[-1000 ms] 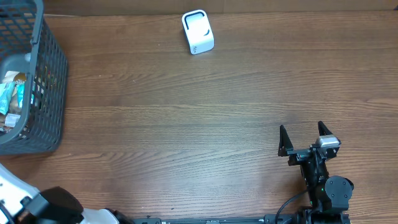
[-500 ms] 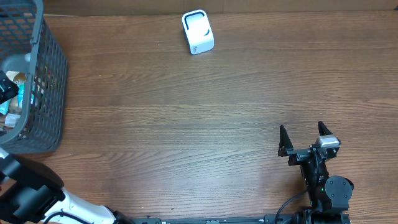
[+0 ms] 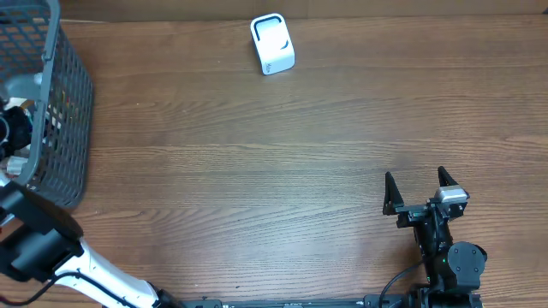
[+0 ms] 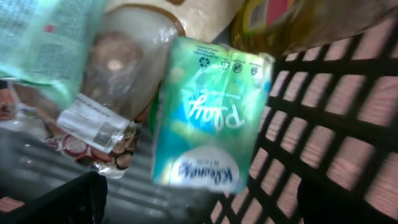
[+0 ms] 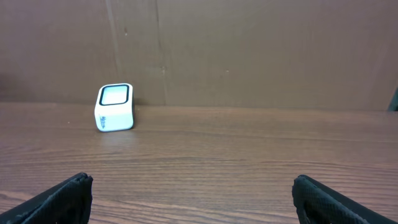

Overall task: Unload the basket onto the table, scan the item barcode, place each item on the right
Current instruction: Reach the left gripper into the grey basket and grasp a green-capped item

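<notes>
Overhead, the left arm reached from the near left corner into the basket, which stood at the left edge of the tabletop. The left gripper was down inside it, half cut off by the frame, among packets I couldn't tell apart from up there. The scanner, a small white box, sat by the far edge, well apart from the basket. The right gripper hung over the near right of the tabletop, jaws spread wide with nothing between them.

Left wrist view was blurred. A green pack lay in the basket against its mesh wall, its print upside down to the camera. Just left of it was a clear bag with a white label. The fingers showed dark in the bottom corners, as wide apart as could be and holding nothing. Whether they touched the pack I couldn't tell.

Right wrist view had the scanner off to the left, in front of a brown wall, and the two fingers low in the corners, wide apart and empty.
</notes>
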Motion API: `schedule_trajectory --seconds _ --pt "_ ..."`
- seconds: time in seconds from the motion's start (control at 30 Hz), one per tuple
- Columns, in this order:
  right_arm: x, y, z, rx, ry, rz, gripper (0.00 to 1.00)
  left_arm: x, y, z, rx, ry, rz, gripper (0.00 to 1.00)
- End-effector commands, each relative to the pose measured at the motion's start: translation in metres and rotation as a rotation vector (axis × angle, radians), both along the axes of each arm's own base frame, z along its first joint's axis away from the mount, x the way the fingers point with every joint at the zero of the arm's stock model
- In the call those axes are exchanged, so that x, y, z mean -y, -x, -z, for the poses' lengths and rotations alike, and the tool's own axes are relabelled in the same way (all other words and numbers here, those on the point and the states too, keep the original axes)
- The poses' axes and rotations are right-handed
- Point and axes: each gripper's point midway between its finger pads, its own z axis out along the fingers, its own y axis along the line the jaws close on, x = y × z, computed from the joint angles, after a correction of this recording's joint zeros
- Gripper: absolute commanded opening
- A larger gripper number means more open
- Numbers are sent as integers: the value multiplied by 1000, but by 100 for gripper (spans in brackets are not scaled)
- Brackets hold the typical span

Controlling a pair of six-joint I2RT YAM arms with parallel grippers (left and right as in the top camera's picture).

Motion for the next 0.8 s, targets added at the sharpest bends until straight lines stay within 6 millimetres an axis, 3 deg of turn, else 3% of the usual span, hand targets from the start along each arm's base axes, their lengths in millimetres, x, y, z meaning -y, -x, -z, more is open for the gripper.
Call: schedule_trajectory --seconds 0.0,0.4,0.77 --pt "2 0 3 1 1 13 100 -2 -1 16 -71 -37 39 99" --pt "2 0 3 1 1 12 100 -2 -3 45 -142 -37 52 100" --pt "2 0 3 1 1 12 100 -9 -12 50 -109 -63 46 100"
